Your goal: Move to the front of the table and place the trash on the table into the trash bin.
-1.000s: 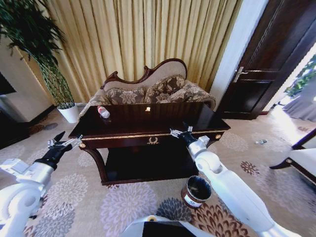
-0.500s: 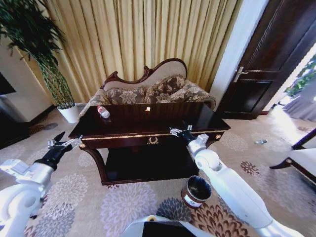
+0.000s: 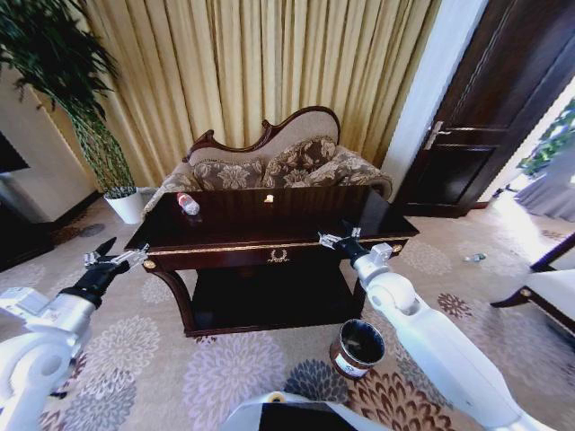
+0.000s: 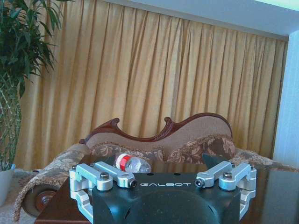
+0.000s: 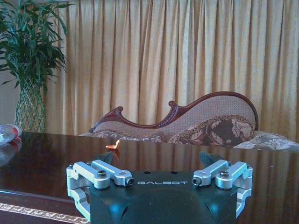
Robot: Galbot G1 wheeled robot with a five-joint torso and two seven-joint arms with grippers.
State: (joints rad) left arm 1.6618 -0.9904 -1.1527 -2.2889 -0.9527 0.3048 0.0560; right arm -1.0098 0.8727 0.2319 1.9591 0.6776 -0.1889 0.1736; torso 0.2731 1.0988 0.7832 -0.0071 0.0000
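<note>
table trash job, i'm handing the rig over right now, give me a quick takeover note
Right gripper: open, empty, at the table's front edge, right of the emblem.
Left gripper: open, empty, off the table's left end.
Trash: one small scrap at the table's far middle; a bottle lies far left.
Bin: on the carpet, front right of the table.
Done: robot is in front of the table.
Left: pick up the trash, drop it in the bin.

Open hand [image 5: 162, 181] over table [image 5: 56, 158].
</note>
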